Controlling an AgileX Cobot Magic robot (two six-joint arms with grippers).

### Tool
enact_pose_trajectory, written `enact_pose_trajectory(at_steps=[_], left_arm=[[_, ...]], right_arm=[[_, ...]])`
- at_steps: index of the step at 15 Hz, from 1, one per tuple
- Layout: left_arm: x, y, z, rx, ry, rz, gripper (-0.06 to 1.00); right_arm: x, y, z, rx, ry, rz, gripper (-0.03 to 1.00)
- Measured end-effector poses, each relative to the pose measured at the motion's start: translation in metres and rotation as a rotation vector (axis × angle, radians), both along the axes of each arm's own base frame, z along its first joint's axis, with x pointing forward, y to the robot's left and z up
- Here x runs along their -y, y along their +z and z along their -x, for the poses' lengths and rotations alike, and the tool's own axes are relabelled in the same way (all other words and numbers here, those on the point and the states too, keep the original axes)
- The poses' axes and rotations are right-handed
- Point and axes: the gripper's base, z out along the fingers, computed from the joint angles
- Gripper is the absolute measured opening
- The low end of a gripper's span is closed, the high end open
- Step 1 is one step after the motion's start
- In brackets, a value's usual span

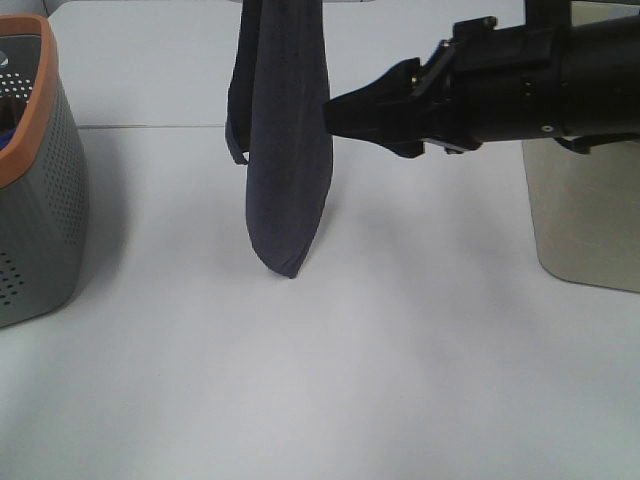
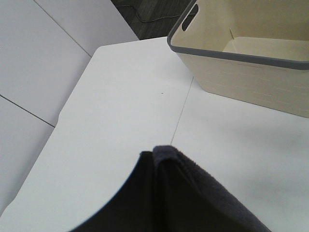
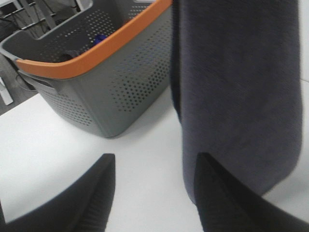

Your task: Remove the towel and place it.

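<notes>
The dark navy towel (image 1: 285, 150) hangs in a narrow fold from above the top edge of the exterior view, its lowest tip just touching or just above the white table. My left gripper (image 2: 153, 159) is out of the exterior view. In its wrist view it is shut on the towel (image 2: 203, 193), with one black finger showing beside the cloth. My right gripper (image 1: 328, 115) reaches in from the right at mid-height of the towel, its tips right at the cloth's right edge. In the right wrist view it (image 3: 154, 162) is open, with the towel (image 3: 236, 87) hanging just ahead of one finger.
A grey perforated basket with an orange rim (image 1: 30, 180) stands at the left edge; it also shows in the right wrist view (image 3: 96, 53). A beige bin with a grey rim (image 1: 585, 210) stands at the right (image 2: 241, 72). White table (image 1: 320, 380) lies below.
</notes>
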Motion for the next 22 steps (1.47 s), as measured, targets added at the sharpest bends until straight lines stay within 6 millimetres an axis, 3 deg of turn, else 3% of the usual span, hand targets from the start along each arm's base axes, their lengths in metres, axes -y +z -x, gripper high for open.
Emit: enact_pose_trajectory(at_steps=[4, 8, 13, 17, 22], left_arm=[[0.000, 0.000, 0.000, -0.015, 0.014, 0.012, 0.00], [0.000, -0.001, -0.001, -0.034, 0.026, 0.026, 0.00], [-0.001, -0.001, -0.002, -0.027, 0.037, 0.012, 0.00], [-0.003, -0.002, -0.003, -0.017, 0.050, -0.006, 0.00], [-0.003, -0.002, -0.002, -0.024, 0.052, -0.004, 0.00]], right_arm=[[-0.059, -0.002, -0.011, -0.002, 0.137, -0.006, 0.52], [-0.088, -0.005, -0.027, -0.004, 0.171, -0.022, 0.52], [-0.090, -0.026, -0.040, 0.012, 0.147, 0.095, 0.52], [-0.084, -0.033, -0.040, 0.012, 0.159, 0.218, 0.52], [-0.076, -0.033, -0.052, 0.068, 0.019, 0.268, 0.49]])
